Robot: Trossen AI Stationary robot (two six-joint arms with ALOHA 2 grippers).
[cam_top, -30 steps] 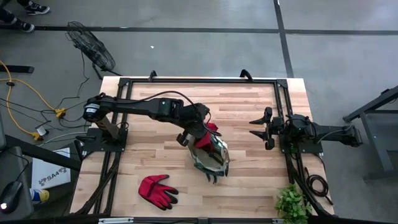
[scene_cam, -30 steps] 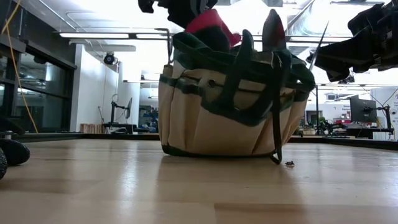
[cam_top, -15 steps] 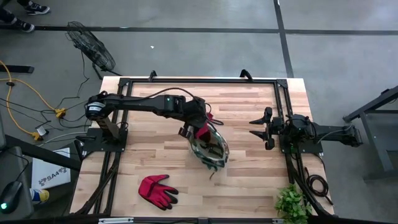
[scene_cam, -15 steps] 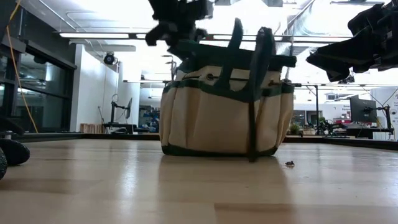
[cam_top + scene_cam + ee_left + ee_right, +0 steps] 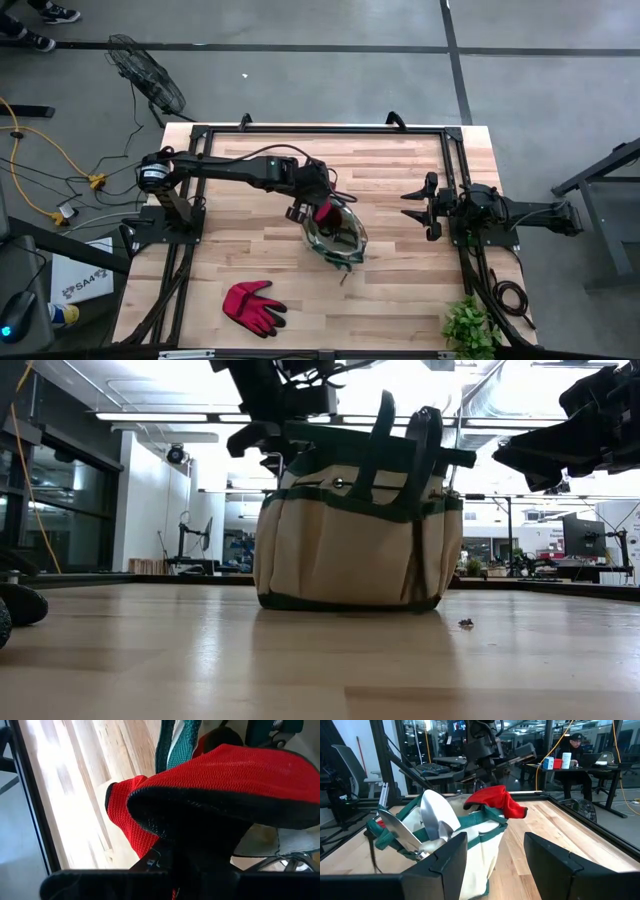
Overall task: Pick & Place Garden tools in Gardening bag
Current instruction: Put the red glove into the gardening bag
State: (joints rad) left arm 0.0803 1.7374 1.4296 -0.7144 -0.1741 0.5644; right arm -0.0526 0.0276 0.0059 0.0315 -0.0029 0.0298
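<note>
1. Left gripper [image 5: 312, 210] is clamped on the black-and-red glove [image 5: 495, 801], right over the gardening bag [image 5: 336, 236] mid-table.
2. Next I'd guess: let go into the bag.
3. Red glove [image 5: 252, 306] lies near-left; right gripper [image 5: 428, 205] idles, fingers apart.

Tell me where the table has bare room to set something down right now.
Bare wood lies along the far edge of the table, between the gardening bag and the waiting right hand, and between the red glove and the plant. It is crowded at the bag's rim, where the left hand holds a black-and-red glove.
</note>
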